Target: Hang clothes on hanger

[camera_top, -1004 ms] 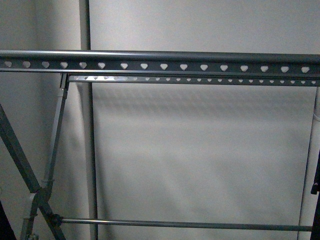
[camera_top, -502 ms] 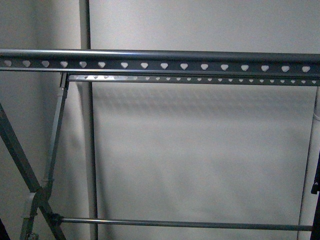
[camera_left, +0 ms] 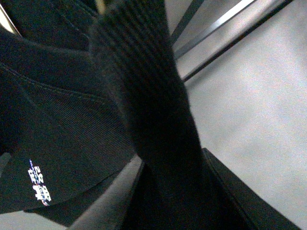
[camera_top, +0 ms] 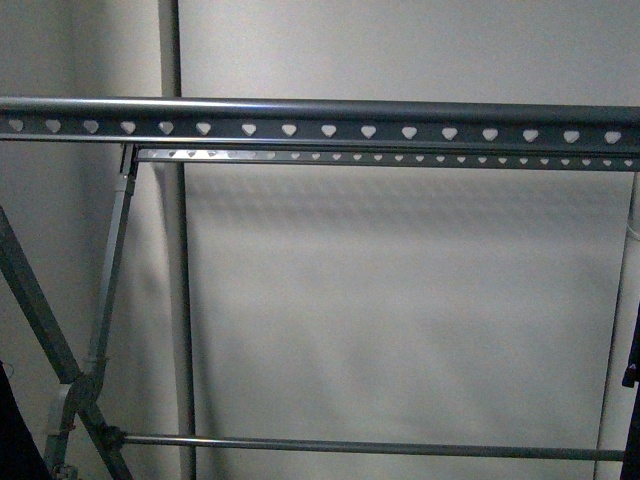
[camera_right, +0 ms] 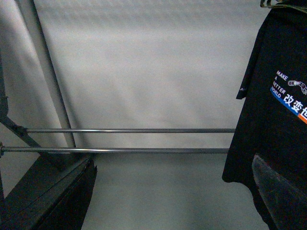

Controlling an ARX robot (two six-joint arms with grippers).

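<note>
The hanger, a grey tube rack, fills the front view; its top rail [camera_top: 320,112] has a row of heart-shaped holes. The clothes, a black T-shirt, fill the left wrist view [camera_left: 72,120]. My left gripper [camera_left: 168,196] is shut on a ribbed band of it, which runs up from between the jaws. In the right wrist view the T-shirt [camera_right: 273,120] hangs at the side, its white "MAKE A" lettering showing. My right gripper [camera_right: 168,201] is open and empty, beside the shirt's lower hem. A black edge [camera_top: 12,430], probably the shirt, shows at the front view's lower left corner.
A pale wall [camera_top: 400,320] stands close behind the rack. The rack's crossed legs [camera_top: 40,310] are at the left and a low cross tube [camera_top: 370,447] runs along the bottom. Two low tubes [camera_right: 129,130] cross the right wrist view. Rack tubes [camera_left: 225,24] pass near the left gripper.
The black edge at the front view's lower left corner has risen further into view. The rack has not moved.
</note>
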